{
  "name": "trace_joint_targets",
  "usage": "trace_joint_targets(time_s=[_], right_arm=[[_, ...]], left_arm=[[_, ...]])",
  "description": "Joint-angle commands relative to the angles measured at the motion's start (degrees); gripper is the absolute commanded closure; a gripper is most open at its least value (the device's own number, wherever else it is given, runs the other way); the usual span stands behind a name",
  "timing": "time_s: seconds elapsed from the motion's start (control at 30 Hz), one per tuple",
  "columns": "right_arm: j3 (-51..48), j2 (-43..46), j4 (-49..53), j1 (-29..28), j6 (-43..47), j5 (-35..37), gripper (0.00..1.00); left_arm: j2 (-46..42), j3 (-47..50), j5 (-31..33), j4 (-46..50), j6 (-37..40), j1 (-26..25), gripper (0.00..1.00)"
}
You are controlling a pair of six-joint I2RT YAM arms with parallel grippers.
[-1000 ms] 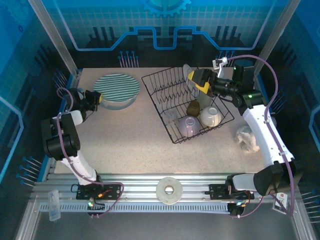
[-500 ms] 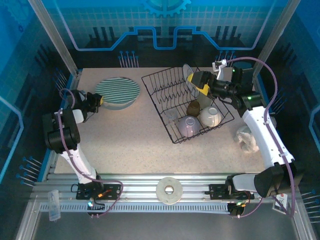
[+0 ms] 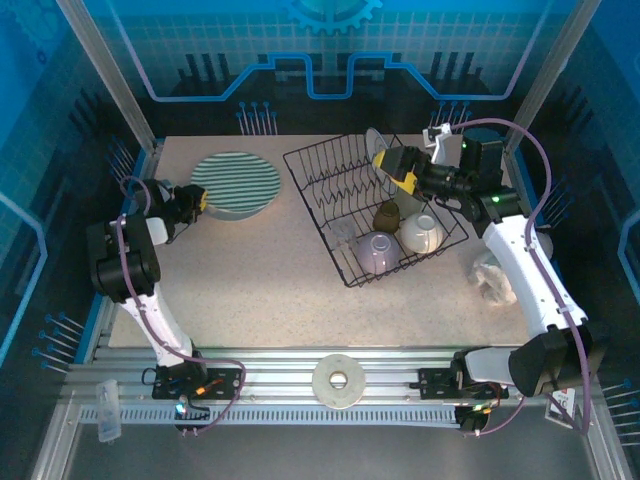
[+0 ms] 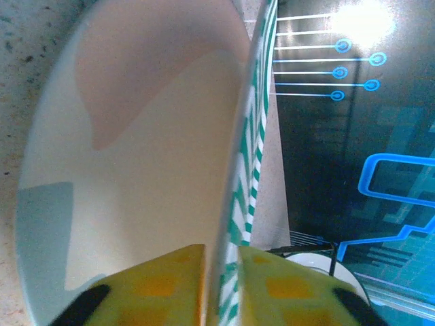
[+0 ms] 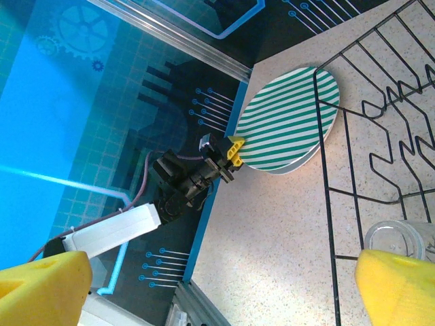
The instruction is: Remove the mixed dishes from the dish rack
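Overhead rear camera, both wrist cameras facing striped plate (image 3: 235, 180)

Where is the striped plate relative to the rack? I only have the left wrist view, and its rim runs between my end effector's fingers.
Observer: From the top view, the green-and-white striped plate is face up between the left end effector's fingers, left of the dish rack and apart from it.
Operator: What is in the rack?
Observer: A lavender cup, a cream bowl, a small brown cup, a pale tumbler, and an upright plate at the far side.
Operator: And the right arm?
Observer: The right end effector is open and hovers close to that upright plate.
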State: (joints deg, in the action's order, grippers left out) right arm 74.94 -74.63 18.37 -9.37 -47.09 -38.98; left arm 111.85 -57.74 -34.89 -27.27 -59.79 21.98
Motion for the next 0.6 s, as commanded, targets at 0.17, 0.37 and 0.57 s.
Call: trace_joint_targets(time_s=[0.17,0.37,0.57], right_arm=[[-0.1,-0.3,-2.1,-0.7,-0.2,0.6,0.0],[0.1,-0.6,-2.3,-0.7,-0.2,0.1,0.0],[0.0,-0.5,-2.3,-0.7,-0.2,-0.2,0.0]], left_arm=[[-0.5,-1.9,-2.0,1.8,2.6,0.5,0.58],[-2.3,-2.7,-1.9,7.6,6.4,0.5,0.37],[-4.6,-3.4,-1.0,12.7,9.8,0.5,0.15]])
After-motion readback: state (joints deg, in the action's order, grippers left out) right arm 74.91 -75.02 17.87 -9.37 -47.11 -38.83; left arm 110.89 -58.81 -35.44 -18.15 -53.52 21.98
